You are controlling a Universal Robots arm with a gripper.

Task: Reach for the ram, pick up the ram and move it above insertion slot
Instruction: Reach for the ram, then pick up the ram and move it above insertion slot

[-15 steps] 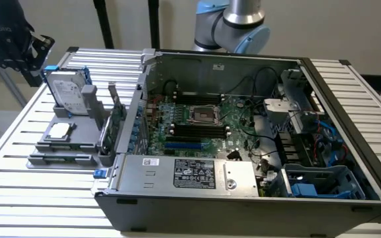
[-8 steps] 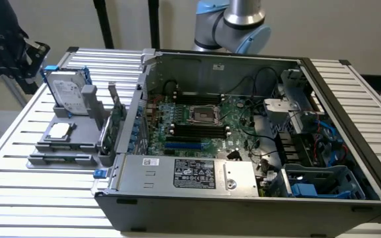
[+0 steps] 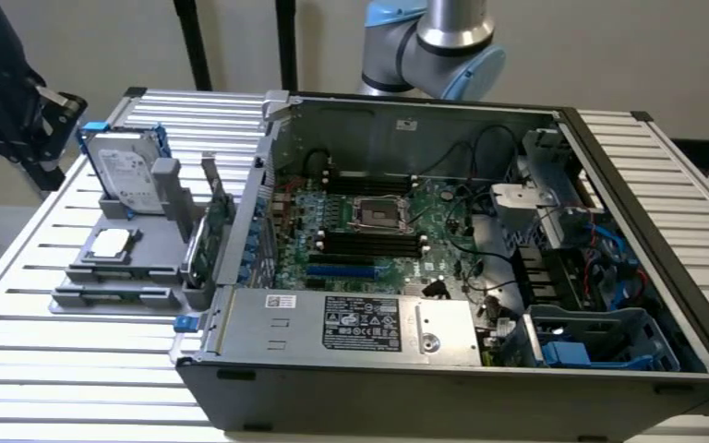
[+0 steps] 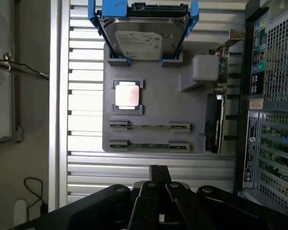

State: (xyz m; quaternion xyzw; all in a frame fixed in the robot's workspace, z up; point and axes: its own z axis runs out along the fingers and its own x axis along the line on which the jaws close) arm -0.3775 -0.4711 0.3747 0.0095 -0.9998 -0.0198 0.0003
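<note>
While my pincer [image 4: 158, 170] sits closed on nothing, I see the ram [image 4: 149, 145] near ahead of its tips, lying crosswise in the grey tray [image 4: 168, 108].

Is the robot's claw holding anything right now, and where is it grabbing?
No, nothing is held. The gripper is shut and empty, apart from the ram resting in its gray tray.

Open computer case [image 3: 453, 392], hard drive [image 3: 126, 171], processor [image 3: 111, 243]

On the slatted table [image 3: 47, 369], a holder tray [image 4: 158, 98] sits at the exterior view's left of the computer case [image 3: 453, 392]. It carries the hard drive [image 4: 143, 36], the processor [image 4: 127, 96] and two ram sticks [image 4: 149, 126], with the expansion card [image 4: 215, 122] nearest the case.
</note>
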